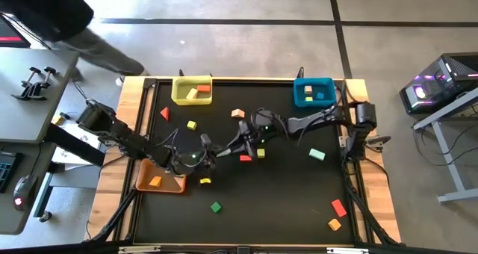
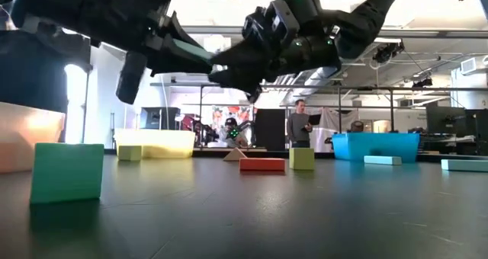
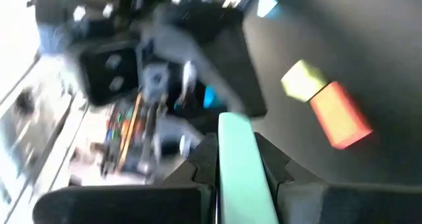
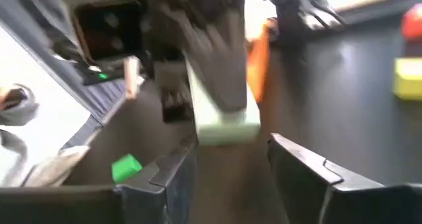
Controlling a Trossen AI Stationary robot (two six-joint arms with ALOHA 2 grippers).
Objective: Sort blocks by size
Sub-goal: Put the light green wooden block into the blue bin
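On the black table (image 1: pixel 284 202), centre frame, we see the left gripper (image 3: pixel 234 168) clamping a mint bar (image 3: pixel 239 165); the right gripper (image 4: pixel 227 165) stands parted, apart from it.

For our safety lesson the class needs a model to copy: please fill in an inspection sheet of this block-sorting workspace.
Surface: black table mat, blocks scattered.
Job's things: mint green bar block held in mid-air; green cube block and red bar block loose; yellow plastic bin, blue plastic bin and orange plastic bin each hold blocks.
Clutter: nothing seen.
End effectors: left end effector shut on the mint bar; right end effector open, facing it.
Cables: black cables along the right arm.
Surroundings: person standing beyond the table; computer tower alongside.
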